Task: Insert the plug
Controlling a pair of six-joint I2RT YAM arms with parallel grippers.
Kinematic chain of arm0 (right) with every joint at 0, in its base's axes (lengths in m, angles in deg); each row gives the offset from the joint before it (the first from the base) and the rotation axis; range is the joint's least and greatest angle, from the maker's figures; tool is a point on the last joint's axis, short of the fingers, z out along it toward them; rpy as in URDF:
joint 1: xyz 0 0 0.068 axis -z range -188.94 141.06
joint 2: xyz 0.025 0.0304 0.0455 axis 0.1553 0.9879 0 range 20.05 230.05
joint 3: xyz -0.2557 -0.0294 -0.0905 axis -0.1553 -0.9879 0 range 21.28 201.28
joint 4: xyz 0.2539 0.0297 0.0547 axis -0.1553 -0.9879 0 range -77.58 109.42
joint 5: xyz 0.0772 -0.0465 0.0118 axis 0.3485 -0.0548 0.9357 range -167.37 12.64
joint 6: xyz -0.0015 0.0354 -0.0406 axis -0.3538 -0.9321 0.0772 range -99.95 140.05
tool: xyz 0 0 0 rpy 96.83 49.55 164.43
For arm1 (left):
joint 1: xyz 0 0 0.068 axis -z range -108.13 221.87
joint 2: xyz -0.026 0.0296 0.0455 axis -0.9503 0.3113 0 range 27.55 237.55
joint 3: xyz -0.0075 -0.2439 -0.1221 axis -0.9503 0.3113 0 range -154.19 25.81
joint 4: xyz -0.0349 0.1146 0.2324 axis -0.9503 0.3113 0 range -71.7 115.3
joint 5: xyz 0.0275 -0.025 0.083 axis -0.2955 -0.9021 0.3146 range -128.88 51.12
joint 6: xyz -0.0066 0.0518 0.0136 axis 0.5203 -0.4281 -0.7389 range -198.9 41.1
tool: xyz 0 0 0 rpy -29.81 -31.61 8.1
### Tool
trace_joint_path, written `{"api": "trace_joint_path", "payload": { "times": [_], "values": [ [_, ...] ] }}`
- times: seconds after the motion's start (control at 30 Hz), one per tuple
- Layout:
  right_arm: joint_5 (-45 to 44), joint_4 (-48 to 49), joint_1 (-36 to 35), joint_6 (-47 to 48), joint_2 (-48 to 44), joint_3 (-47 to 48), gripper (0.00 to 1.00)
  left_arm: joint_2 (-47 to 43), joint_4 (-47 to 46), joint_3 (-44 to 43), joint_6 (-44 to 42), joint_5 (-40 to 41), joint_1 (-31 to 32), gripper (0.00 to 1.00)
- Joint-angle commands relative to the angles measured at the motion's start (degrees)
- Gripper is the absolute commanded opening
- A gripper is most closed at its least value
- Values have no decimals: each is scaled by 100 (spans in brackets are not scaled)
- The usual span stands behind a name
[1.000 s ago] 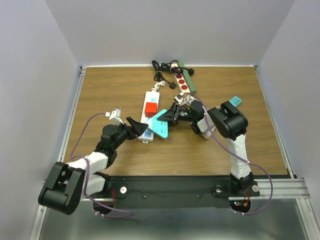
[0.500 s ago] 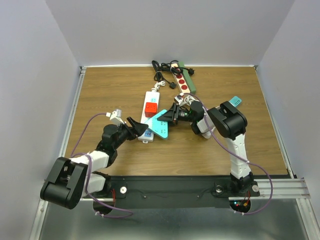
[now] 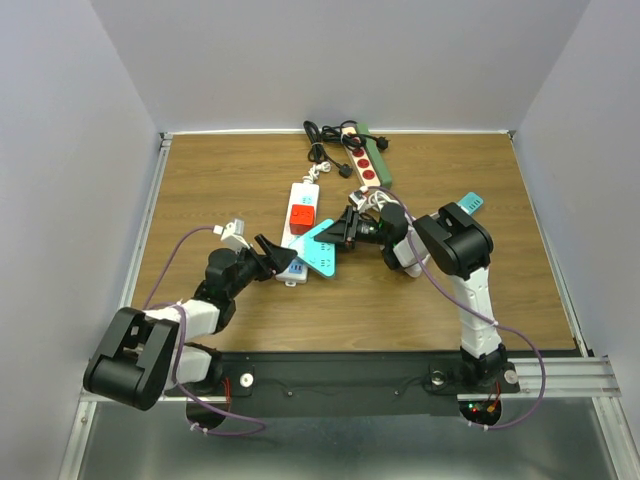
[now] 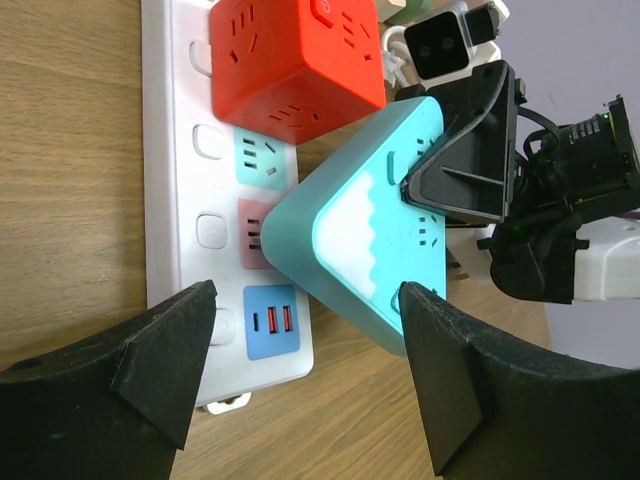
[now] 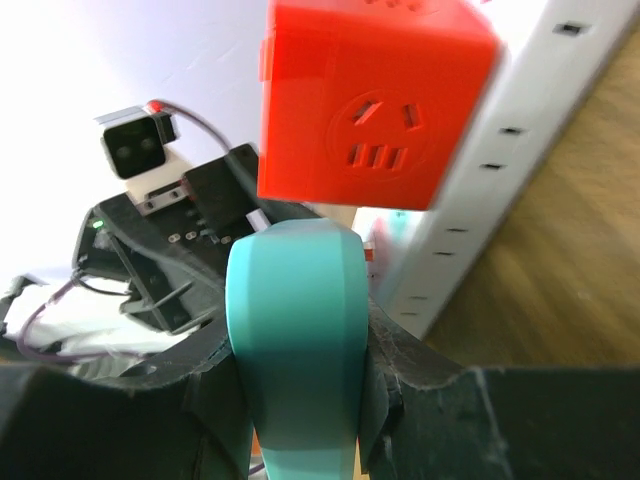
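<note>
The plug [image 3: 320, 251] is a teal triangular block, and my right gripper [image 3: 346, 229] is shut on its far edge. It hangs tilted over the near sockets of a white power strip [image 3: 299, 190] that carries a red cube adapter [image 3: 302, 216]. The left wrist view shows the plug [image 4: 370, 240] covering part of the strip [image 4: 180, 200] just below the red cube [image 4: 295, 55]. My left gripper [image 4: 305, 320] stands open astride the strip's near end and the plug's tip, touching neither. From the right wrist view the plug [image 5: 295, 340] sits squeezed between the black fingers [image 5: 420, 380].
A green and beige power strip [image 3: 368, 160] with red sockets lies at the back beside coiled black cables [image 3: 322, 138]. A white strip with a teal end rests partly under the right arm. Grey walls close in the wooden table [image 3: 200, 180] on three sides.
The left arm's lower link near its base has shifted slightly. Both grippers, the plug and the strip stay where they were.
</note>
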Motion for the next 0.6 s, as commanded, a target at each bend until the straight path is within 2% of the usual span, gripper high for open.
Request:
{"api": "trace_joint_path", "payload": {
  "times": [0.0,0.43,0.57],
  "values": [
    [-254,47,-51,201,153,-106,0,99,-421,0,-117,-83,-18,85],
    [-465,38,-42,271,232,-211,0,556,-694,-79,-64,-30,-18,84],
    [-518,21,-42,306,285,-264,0,767,-773,-140,-38,5,-18,81]
  ]
}}
